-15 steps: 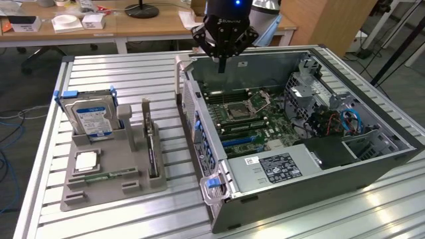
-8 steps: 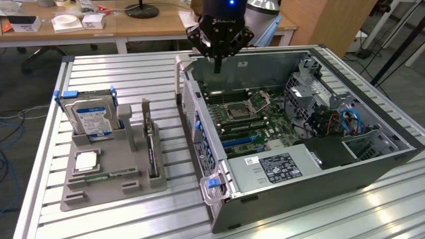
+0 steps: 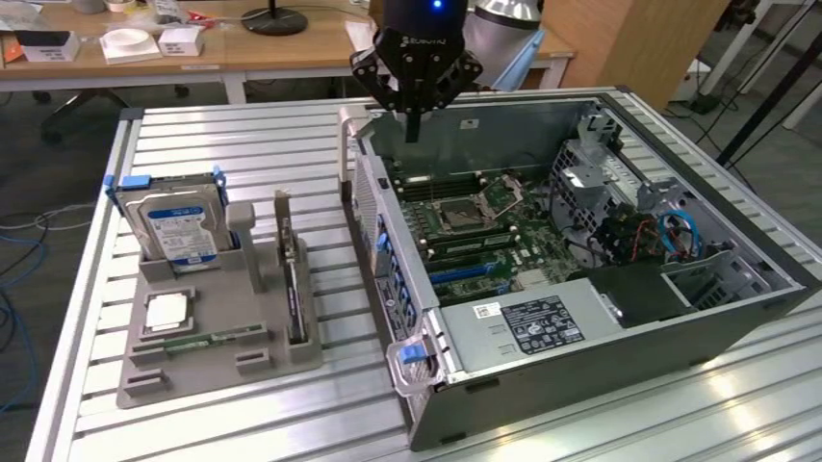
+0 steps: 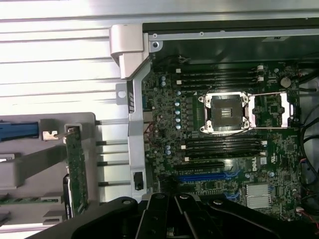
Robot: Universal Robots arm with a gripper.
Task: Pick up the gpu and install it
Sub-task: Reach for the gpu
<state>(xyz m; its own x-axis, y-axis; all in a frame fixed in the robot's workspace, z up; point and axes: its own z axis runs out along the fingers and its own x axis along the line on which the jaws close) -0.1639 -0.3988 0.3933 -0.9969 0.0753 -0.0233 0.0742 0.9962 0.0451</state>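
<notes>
Presently, in the exterior view, the gripper (image 3: 411, 125) hangs over the rear wall of the open case (image 3: 719, 318), fingers clenched together and grasping nothing. The gpu (image 3: 295, 284) stands on edge in a grey holder (image 3: 192, 371) on the slatted worktop (image 3: 257, 144), to the exterior view's left of the case and well apart from the gripper. A hard drive (image 3: 180, 226) stands upright in the same holder, further left. A memory stick (image 3: 212, 338) stands on its long edge in it.

In the wrist view, the fingers (image 4: 154, 219) are pressed shut and empty above the motherboard (image 4: 164, 124). The gpu (image 4: 77, 169) sits in the holder (image 4: 30, 164) just outside the case wall. A silver tab (image 4: 50, 135) at one end is probably its bracket.
</notes>
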